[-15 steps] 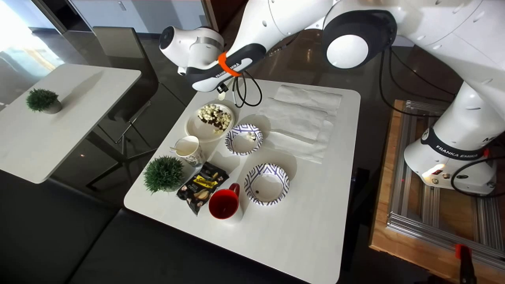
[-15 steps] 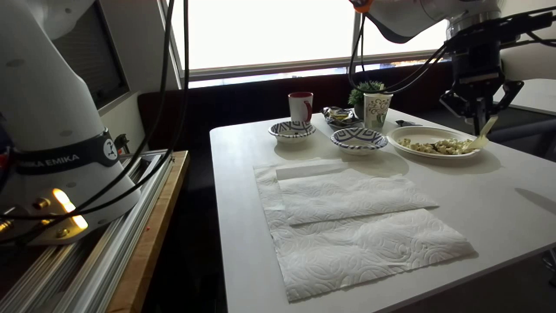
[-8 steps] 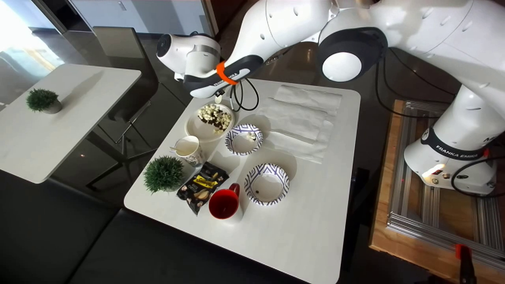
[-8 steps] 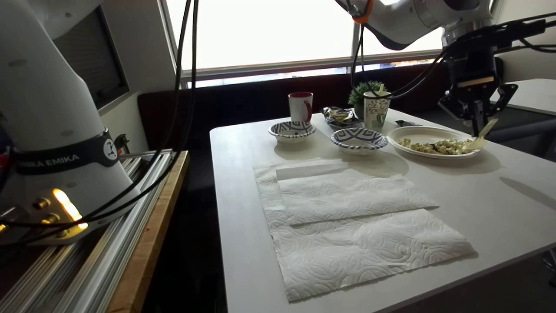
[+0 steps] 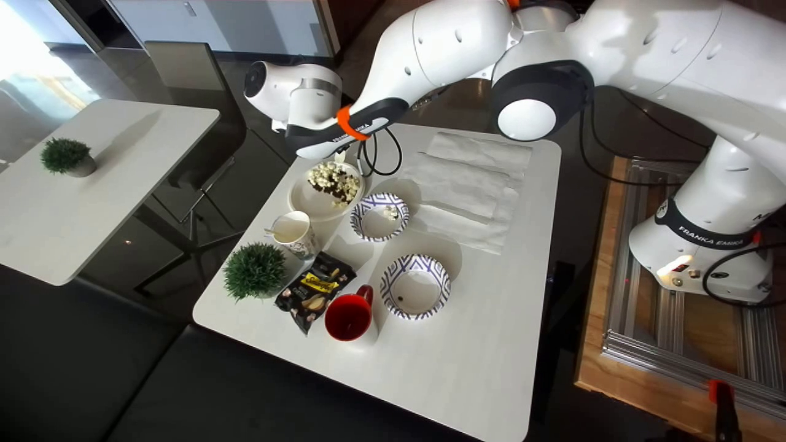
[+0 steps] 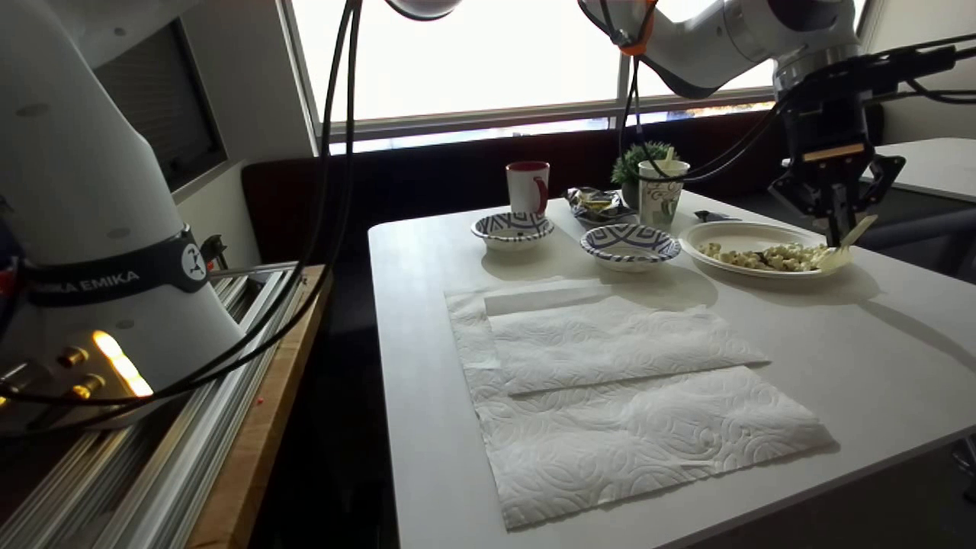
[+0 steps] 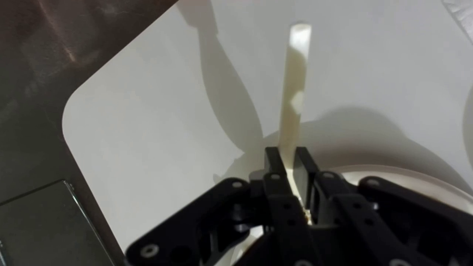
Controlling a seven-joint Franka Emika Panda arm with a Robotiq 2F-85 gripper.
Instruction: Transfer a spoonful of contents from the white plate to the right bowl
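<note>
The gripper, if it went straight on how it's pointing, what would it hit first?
Probably the popcorn or rim of the white plate: the gripper points down near the edge, holding the spoon; which comes first, depth leaves unclear.

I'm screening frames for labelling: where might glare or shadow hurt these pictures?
In an exterior view, the window is mostly blown out to white and the bench beneath sinks into near-black; in an exterior view, glare washes out the floor at upper left; in the wrist view, shadow covers most of the spoon handle beyond the hand, leaving its tip bright.
</note>
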